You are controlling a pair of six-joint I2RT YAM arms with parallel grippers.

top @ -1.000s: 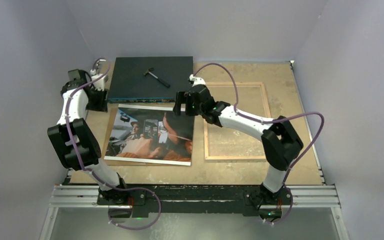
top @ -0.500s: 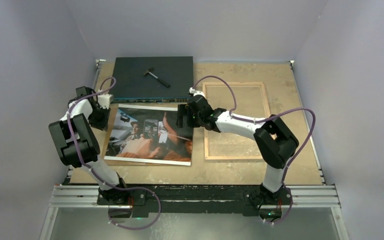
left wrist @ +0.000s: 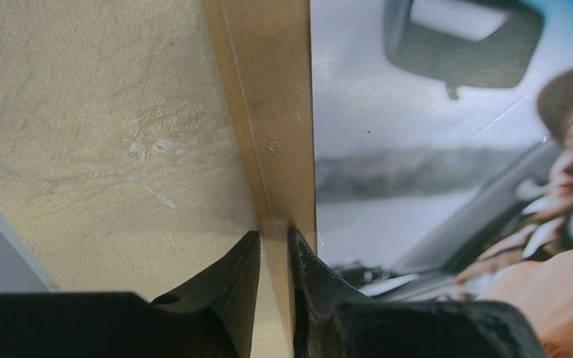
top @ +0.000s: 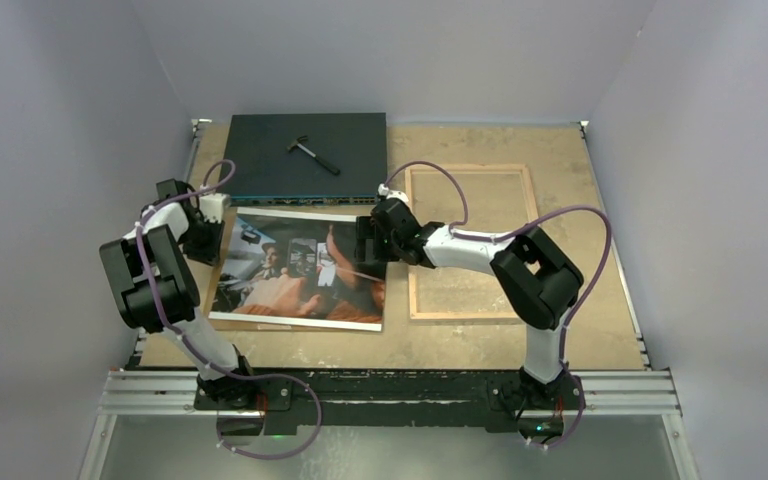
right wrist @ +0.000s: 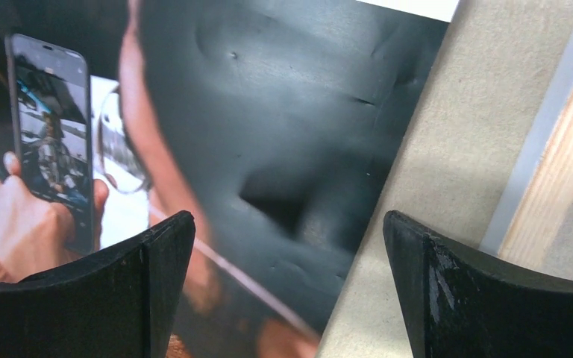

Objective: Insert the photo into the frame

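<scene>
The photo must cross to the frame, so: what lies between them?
Only a bare strip of table between the photo and the frame, shown in the top and right wrist views; the open right gripper hangs over the photo's edge.

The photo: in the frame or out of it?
Out. The photo lies flat on the brown board, left of the frame, whose opening shows bare table.

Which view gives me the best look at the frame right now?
Top external: nearly all of the frame shows, right of the photo. Right wrist catches only a strip of its rail; left wrist shows none of it.
</scene>
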